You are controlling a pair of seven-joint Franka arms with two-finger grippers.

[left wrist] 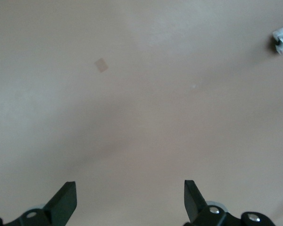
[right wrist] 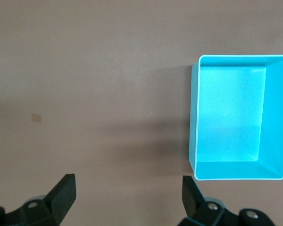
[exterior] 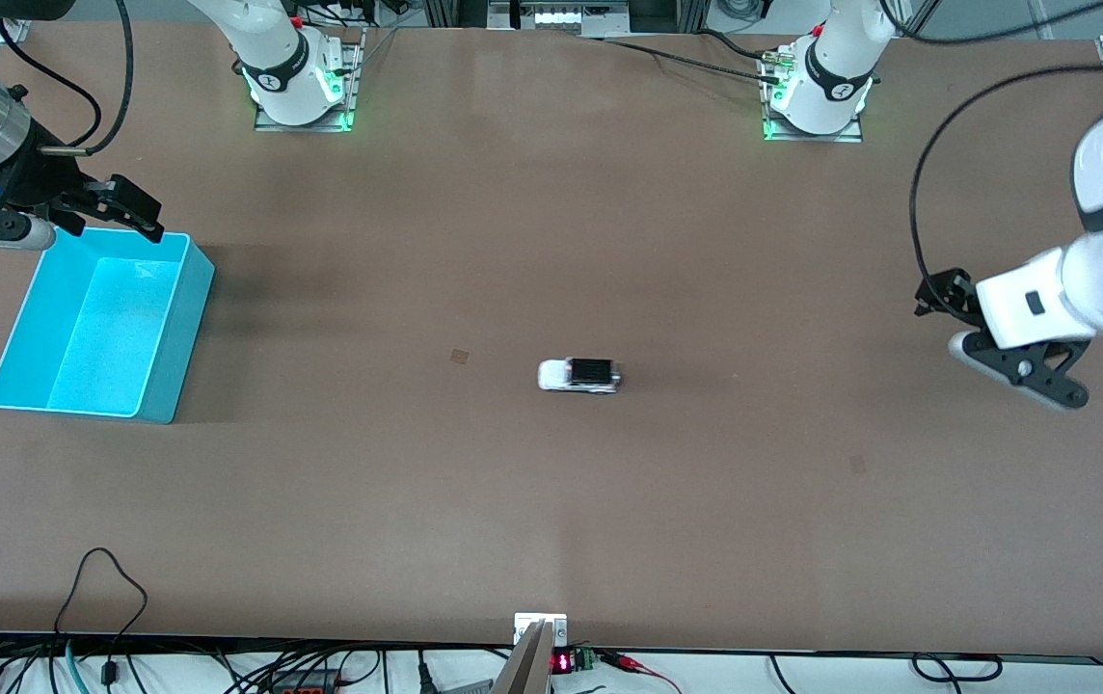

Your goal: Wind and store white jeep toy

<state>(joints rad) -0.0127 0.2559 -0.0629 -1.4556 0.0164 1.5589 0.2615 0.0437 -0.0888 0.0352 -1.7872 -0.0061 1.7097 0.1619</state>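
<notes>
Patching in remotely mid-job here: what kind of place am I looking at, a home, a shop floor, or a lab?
Most likely a robotics lab bench. Two arm bases are bolted to a bare brown table, cables and electronics run along its edge, and only a white jeep toy and a cyan bin lie staged on it.

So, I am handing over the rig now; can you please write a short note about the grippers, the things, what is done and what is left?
Left gripper: open, holds nothing, moves over bare table at the left arm's end.
Right gripper: open, holds nothing, over the table by the cyan bin.
White jeep toy: on its wheels mid-table, untouched.
Bin: nothing in it, at the right arm's end.
Done: nothing.
Left: grasp jeep, wind it, store it in the bin.
</notes>
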